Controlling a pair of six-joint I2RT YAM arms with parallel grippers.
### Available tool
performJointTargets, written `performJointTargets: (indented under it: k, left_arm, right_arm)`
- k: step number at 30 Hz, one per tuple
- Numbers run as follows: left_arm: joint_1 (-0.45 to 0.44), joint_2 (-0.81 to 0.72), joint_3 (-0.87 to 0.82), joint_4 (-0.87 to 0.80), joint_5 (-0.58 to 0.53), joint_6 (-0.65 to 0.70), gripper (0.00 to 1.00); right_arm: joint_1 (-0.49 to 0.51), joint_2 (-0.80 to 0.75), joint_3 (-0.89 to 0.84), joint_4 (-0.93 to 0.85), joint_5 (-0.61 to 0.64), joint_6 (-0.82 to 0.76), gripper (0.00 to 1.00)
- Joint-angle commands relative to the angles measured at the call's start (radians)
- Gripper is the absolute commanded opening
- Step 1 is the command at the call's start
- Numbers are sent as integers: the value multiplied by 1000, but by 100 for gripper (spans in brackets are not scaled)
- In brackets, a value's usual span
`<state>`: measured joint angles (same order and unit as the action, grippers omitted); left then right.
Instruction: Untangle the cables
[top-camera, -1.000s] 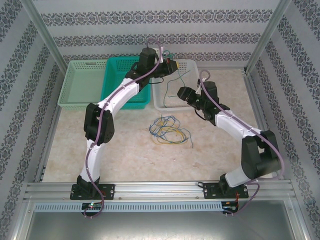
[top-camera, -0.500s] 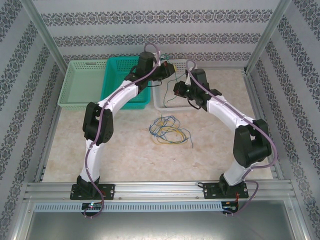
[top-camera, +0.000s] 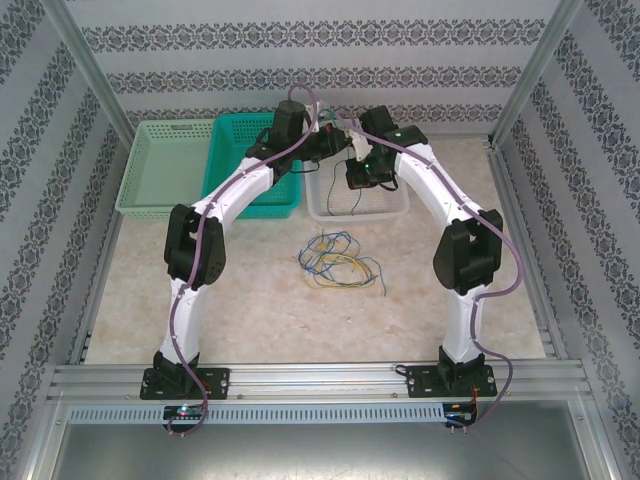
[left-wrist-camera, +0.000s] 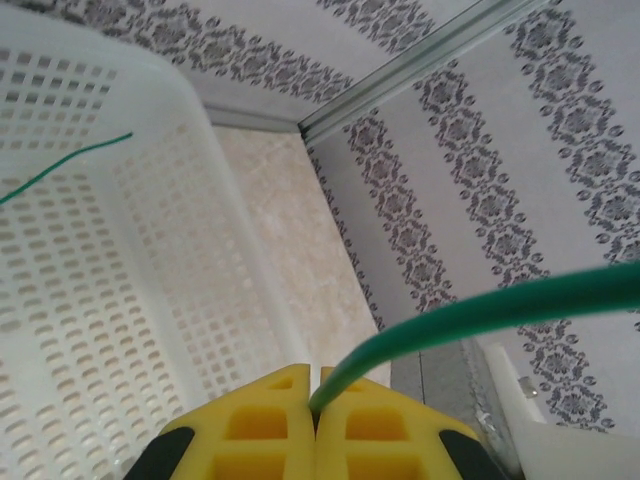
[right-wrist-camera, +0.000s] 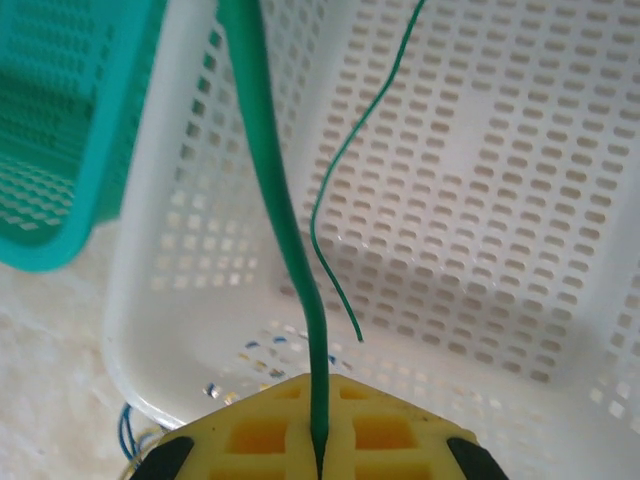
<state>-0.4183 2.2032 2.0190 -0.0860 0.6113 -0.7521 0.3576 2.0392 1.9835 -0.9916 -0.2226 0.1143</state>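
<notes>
Two robot arms reach to the far side of a bench (top-camera: 200, 300) and meet above a white basket (top-camera: 316, 212). A teal basket (top-camera: 232, 160) sits just beside it, and a pale green basket (top-camera: 160, 170) beyond that.

The step in hand looks like sorting out one freed wire. A green cable (right-wrist-camera: 317, 370) is stretched between the two arms over the white basket. A thin green strand (right-wrist-camera: 330, 180) hangs down inside the basket and may be the same cable's loose end.

The rest of the cables (top-camera: 340, 258), in blue, yellow and green, lie in a loose tangle on the bench, nearer the arm bases and apart from the baskets.

The left fingers (left-wrist-camera: 285, 420) are fully closed, yellow pads pressed together, pinching the green cable where it leaves the seam. The right fingers (right-wrist-camera: 280, 435) are also fully closed, with the green cable clamped between them and running up and away.

The next move probably calls for letting the cable go without lowering it first, opening the right fingers, then the left. Letting go too high could leave it draped over the rim.
</notes>
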Motion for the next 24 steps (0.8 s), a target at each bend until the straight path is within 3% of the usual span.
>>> performJointTargets:
  k: [1, 4, 7, 8, 10, 12, 14, 19, 24]
  left_arm:
    - [18, -53, 40, 104, 31, 11, 2]
    - [17, -55, 32, 108, 30, 10, 2]
    - [18, -57, 27, 93, 15, 21, 2]
    - [19, -57, 27, 89, 7, 23, 2]
    - [22, -51, 33, 73, -21, 29, 2]
    - [26, -28, 60, 38, -54, 41, 2]
    - [32, 26, 120, 2, -43, 34, 3]
    - [39, 240, 367, -165, 25, -18, 3]
    - [39, 325, 472, -336, -7, 28, 4]
  right_arm:
    - [34, 41, 8, -236, -11, -84, 0]
    - [28, 25, -6, -199, -19, -59, 0]
    - [-9, -31, -74, -103, -85, 2, 8]
    - [-30, -71, -129, -29, -119, 39, 23]
    - [-75, -166, -260, 153, -209, 119, 26]
    - [-124, -267, -407, 361, -275, 230, 47]
    - [-161, -320, -486, 467, -294, 290, 53]
    - [-190, -313, -479, 365, -292, 252, 72]
    - [-208, -362, -559, 396, -282, 270, 75]
